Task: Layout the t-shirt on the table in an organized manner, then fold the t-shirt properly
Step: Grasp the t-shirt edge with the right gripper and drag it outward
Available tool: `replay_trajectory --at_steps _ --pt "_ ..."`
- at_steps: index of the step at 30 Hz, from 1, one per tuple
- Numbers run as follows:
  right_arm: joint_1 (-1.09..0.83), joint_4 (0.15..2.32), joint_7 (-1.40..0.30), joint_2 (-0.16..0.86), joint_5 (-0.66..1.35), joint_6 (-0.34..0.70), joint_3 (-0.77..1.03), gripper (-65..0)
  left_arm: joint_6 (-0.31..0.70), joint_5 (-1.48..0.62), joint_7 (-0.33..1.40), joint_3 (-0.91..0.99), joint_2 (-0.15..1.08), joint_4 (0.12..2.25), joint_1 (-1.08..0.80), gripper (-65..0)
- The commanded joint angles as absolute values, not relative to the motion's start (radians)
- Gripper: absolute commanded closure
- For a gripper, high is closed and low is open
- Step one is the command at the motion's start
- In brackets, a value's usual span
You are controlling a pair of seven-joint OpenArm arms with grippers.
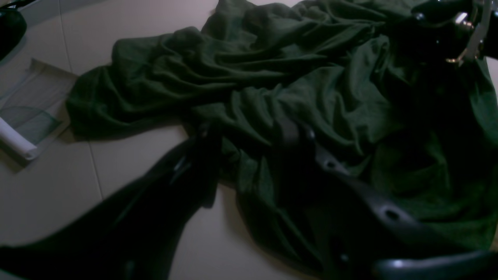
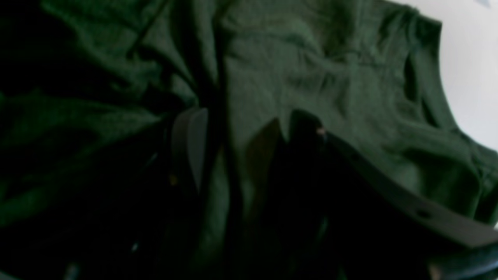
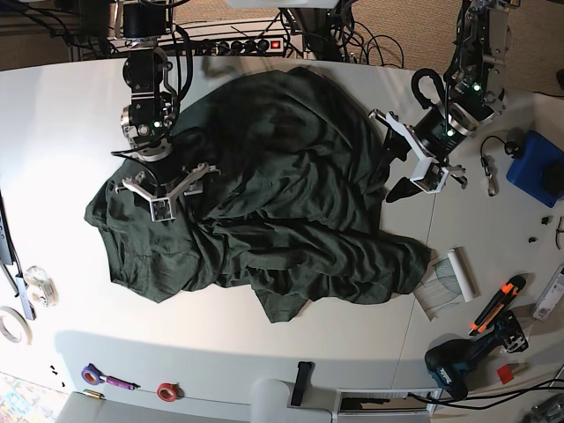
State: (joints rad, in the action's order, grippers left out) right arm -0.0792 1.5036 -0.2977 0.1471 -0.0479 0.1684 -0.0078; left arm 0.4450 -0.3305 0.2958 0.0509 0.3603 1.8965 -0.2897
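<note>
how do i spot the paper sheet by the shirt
Find the dark green t-shirt heaped mid-table. Beside its lower right corner in the base view lies a paper sheet, one edge rolled up. Unlike the orange-handled tool and drill nearby, it is pale and flat.

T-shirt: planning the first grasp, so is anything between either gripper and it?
Nothing visible does. The left gripper is open at the edge of the t-shirt, the right gripper open over its crumpled cloth; only cloth lies before each.
</note>
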Motion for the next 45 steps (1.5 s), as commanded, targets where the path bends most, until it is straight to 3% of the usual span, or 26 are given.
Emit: replay_trajectory --at_steps 1,11,14,18,21,45 --pt "-0.063 1.518 -0.26 0.155 -0.046 0.161 -0.006 -32.2 0.445 -0.345 0.27 0.055 0.368 1.911 -0.282 -23.4" --pt "-0.063 1.518 -0.254 0.155 -0.046 0.161 -0.006 -31.7 0.445 -0.345 0.27 0.055 0.368 1.911 -0.282 -23.4" --pt "-0.063 1.518 -0.254 0.155 -0.046 0.162 -0.006 -23.5 0.445 -0.345 0.27 0.055 0.368 1.911 -0.282 -23.4" --pt "-0.057 1.518 -0.252 0.155 -0.045 0.163 -0.006 -6.9 0.445 -0.345 0.27 0.055 0.368 1.911 -0.282 -23.4" --pt "-0.036 1.518 -0.254 0.154 -0.045 0.163 -0.006 0.0 0.445 -0.345 0.27 0.055 0.368 1.911 -0.282 -23.4" --pt "0.255 1.509 -0.281 0.094 -0.101 0.158 -0.007 0.0 0.442 -0.345 0.27 0.055 0.368 1.91 -0.282 -23.4"
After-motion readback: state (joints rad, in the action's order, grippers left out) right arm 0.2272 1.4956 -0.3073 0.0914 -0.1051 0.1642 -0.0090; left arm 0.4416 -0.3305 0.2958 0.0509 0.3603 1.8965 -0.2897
